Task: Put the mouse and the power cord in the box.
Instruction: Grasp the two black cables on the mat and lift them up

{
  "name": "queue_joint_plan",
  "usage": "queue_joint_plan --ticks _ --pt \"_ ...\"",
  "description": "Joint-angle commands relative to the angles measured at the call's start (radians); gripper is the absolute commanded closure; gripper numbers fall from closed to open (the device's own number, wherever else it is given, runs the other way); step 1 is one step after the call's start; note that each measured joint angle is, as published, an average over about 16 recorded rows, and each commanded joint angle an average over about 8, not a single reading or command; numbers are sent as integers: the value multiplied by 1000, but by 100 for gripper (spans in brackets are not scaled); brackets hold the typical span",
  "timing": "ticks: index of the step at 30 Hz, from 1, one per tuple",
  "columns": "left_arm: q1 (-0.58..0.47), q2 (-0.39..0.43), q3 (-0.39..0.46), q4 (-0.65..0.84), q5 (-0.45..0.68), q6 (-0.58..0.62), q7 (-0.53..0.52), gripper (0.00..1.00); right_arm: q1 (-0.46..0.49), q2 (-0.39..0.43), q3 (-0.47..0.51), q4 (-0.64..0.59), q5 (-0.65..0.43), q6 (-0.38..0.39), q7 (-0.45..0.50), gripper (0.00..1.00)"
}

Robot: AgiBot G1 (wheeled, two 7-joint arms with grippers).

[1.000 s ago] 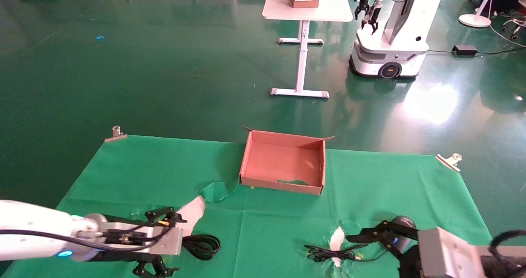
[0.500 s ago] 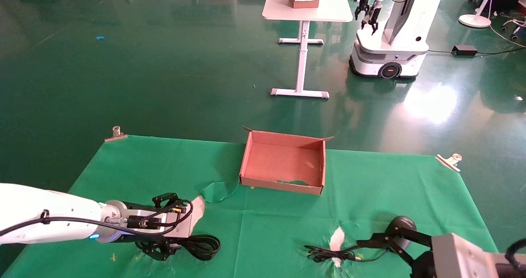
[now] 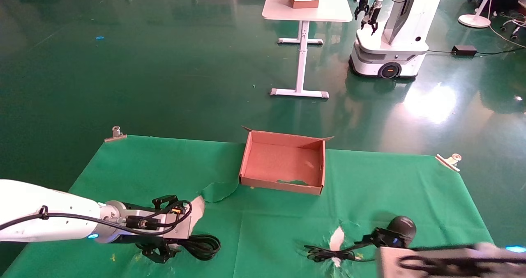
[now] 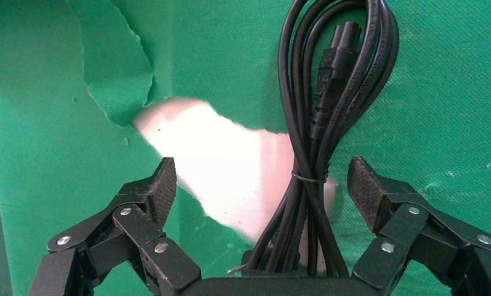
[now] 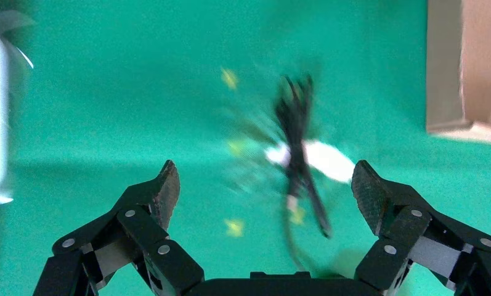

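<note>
left gripper straddles the coiled cord

at the left of the green cloth (image 3: 135, 167), the left gripper (image 4: 261, 185) is set low over the power cord (image 3: 202, 245), its fingers (image 4: 158, 188) spread wide and nothing yet clamped. in the left wrist view the cord (image 4: 329, 111) runs straight out between the two pads, its long axis lying along the gripper's reach rather than across it, with the tied waist of the coil just inside the opening and the plug end farther out. the coil is judged to sit closer to one pad than the other, so a closing would have to sweep the loops together. beside the cord, a torn patch of cloth exposes pale table.

toward the middle, at the far edge of the cloth, the box (image 3: 246, 163) stands with none of the task's things in it, well apart from both items.

at the right, the mouse (image 3: 402, 225) rests on the cloth with its thin cable (image 3: 328, 253) bundled toward the centre. the right gripper (image 5: 267, 185) is held wide open and unloaded above that cable (image 5: 298, 154); the mouse itself is not shown in its view. the right arm is the nearer one to the mouse, the left arm to the cord.
</note>
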Motion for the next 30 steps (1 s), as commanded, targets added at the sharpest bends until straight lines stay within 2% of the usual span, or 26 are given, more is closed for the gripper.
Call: queue_joint_plan --ticks 1,10,20,21,24,28,29,30 --pt "-1 1 0 3 -1 0 2 0 38 -55 -41 -26 -105 18 -4 0" --pt "-2 2 0 7 -2 0 6 0 153 -226 -107 -252 -239 55 -40 0" --pt "-3 2 0 9 -3 -1 7 1 201 -320 -136 -425 -289 88 -69 0" --pt "-3 2 0 9 -2 -1 7 8 204 -326 -136 -437 -290 92 -70 0" --pt "-3 3 0 10 -2 -1 7 45 210 -338 -135 -463 -290 103 -75 0" --pt "-3 3 0 10 -2 -2 7 95 213 -343 -135 -474 -291 108 -79 7" --pt "-3 3 0 10 -2 -2 7 99 212 -343 -135 -474 -289 107 -79 7" --pt "-3 3 0 10 -2 -1 7 100 211 -342 -134 -473 -288 105 -79 7"
